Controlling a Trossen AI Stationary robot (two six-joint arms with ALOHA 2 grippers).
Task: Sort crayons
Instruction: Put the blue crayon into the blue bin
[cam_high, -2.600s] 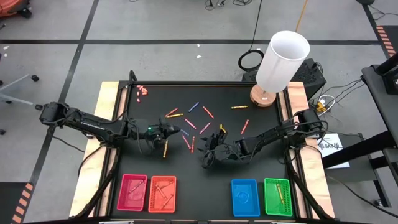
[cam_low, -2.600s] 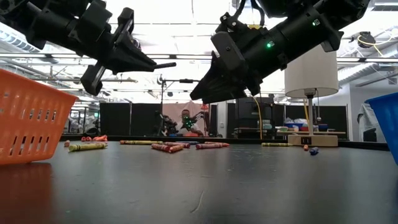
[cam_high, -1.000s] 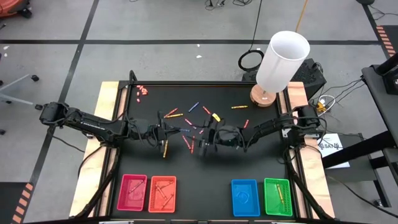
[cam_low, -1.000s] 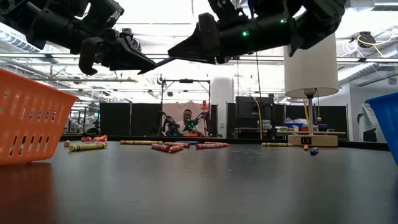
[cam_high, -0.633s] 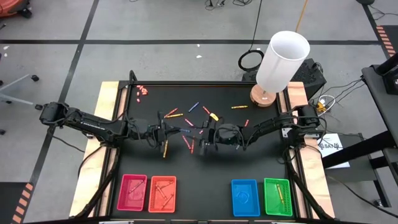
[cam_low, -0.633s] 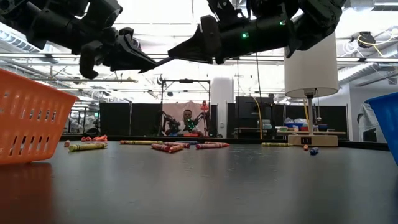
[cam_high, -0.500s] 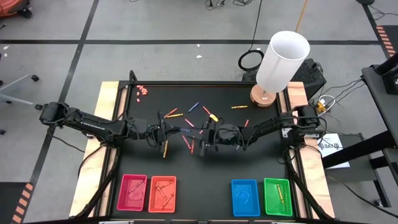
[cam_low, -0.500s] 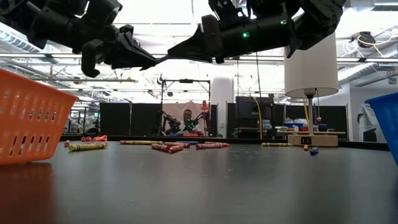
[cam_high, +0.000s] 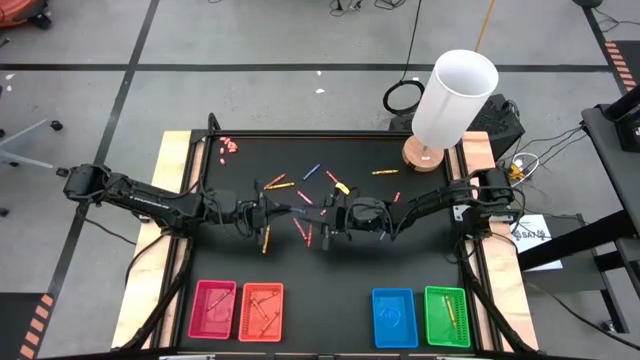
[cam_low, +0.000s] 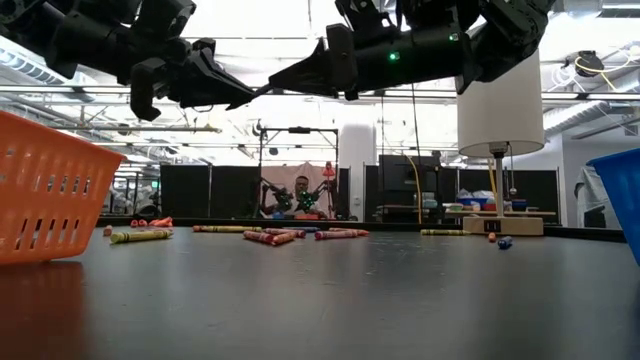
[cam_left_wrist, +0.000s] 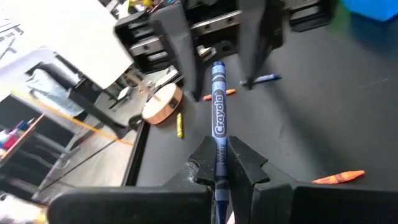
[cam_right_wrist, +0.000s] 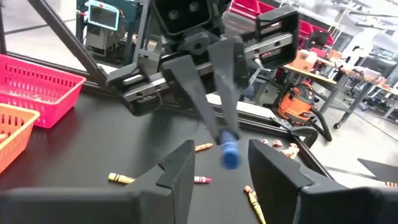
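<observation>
Change since the earlier frames: the right arm has drawn in to meet the left one nose to nose above mid-table, the left gripper (cam_high: 292, 210) having stayed about still in the last half second; loose crayons on the table lie as before.

Table (cam_high: 420, 262): black top, pale wooden side strips; lamp (cam_high: 452, 100) with white cylindrical shade on round wooden base at the far right corner.

Trays, near edge, in a row: pink tray (cam_high: 214, 308), orange tray (cam_high: 261, 311), blue tray (cam_high: 394, 318), green tray (cam_high: 446, 317); orange tray holds a few crayons, green tray just one.

Left arm: reaches in from the left side; fingers (cam_left_wrist: 252, 171) pinch a blue crayon (cam_left_wrist: 217, 115) at its lower end, the stick pointing forward toward the other gripper.

Right arm: reaches in from the right side; fingers (cam_right_wrist: 278, 168) spread wide on either side of the blue crayon's tip, not touching it.

Both grippers ride well above the tabletop in the low view.

Scattered crayons (cam_high: 305, 197): red, orange, yellow and blue sticks loose across the middle and far half of the table; one yellow crayon (cam_high: 265, 238) lies just on the near side of the left gripper.

Small pink-red bits (cam_high: 229, 146): tiny cluster at the far left corner.
</observation>
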